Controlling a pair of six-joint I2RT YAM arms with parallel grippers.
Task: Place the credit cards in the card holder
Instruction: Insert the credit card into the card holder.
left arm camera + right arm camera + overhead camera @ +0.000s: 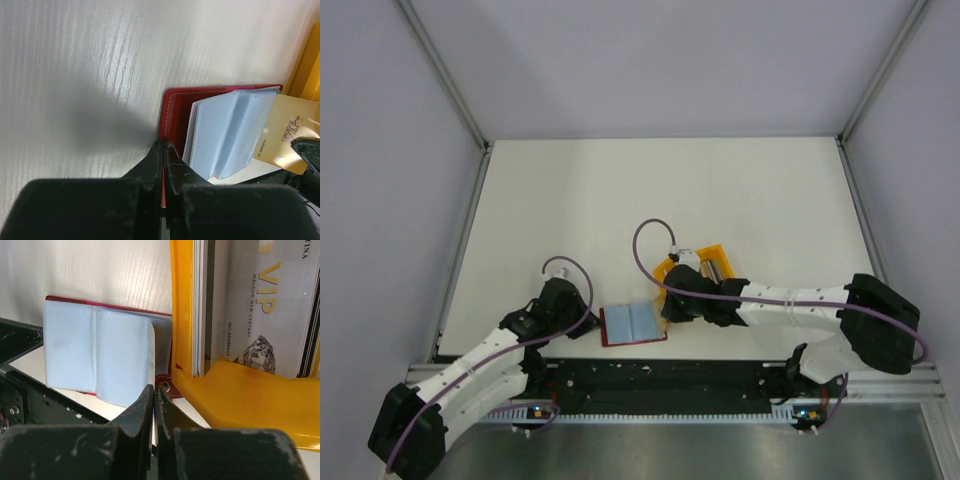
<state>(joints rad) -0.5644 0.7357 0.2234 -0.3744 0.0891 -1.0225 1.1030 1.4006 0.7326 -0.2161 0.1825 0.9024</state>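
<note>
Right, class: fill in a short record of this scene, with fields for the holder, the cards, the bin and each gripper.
card holder: lying open on the table, red cover down, pale blue sleeves facing up
left gripper: shut on the holder's red edge
right gripper: shut, apparently on a gold VIP card at the holder's opposite side
yellow bin: right beside the holder, next to its snap tab
other cards: standing on edge inside the bin

The card holder [633,324] lies open on the counter [720,190] near its front edge, one credit card [285,132] held by the right gripper at its right side. The bin [240,390] holding more cards [250,305] stands just right.
</note>
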